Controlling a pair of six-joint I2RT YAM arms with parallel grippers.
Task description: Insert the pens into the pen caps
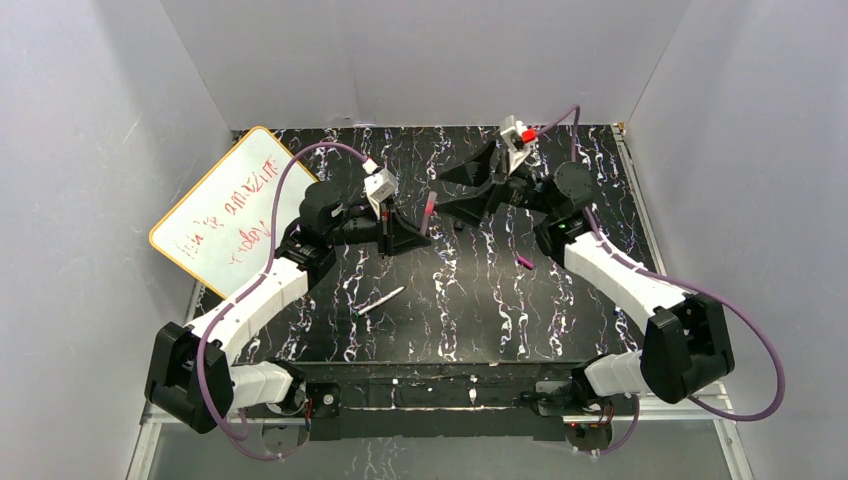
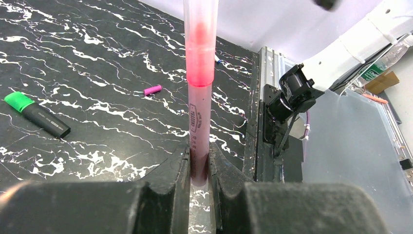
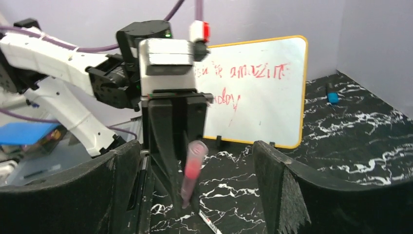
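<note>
My left gripper (image 1: 405,238) (image 2: 198,156) is shut on a slim magenta pen (image 2: 199,117) (image 1: 430,209) near its rear end. A pale frosted cap (image 2: 199,44) sits over the pen's far end, with the pink tip showing through. My right gripper (image 1: 441,192) (image 3: 195,146) is open, its fingers (image 3: 122,185) standing wide, still short of that capped end (image 3: 194,163) and not touching it. A slim white-grey pen (image 1: 380,300) (image 3: 209,224) lies on the mat. A black marker with a green end (image 2: 36,114) and a magenta cap (image 2: 152,89) (image 1: 524,262) also lie loose.
A yellow-rimmed whiteboard (image 1: 230,205) (image 3: 253,87) with red writing leans at the back left. A small blue object (image 3: 332,95) lies by the back wall. The black marbled mat (image 1: 480,320) ends at a metal rail (image 2: 258,97) along its edge.
</note>
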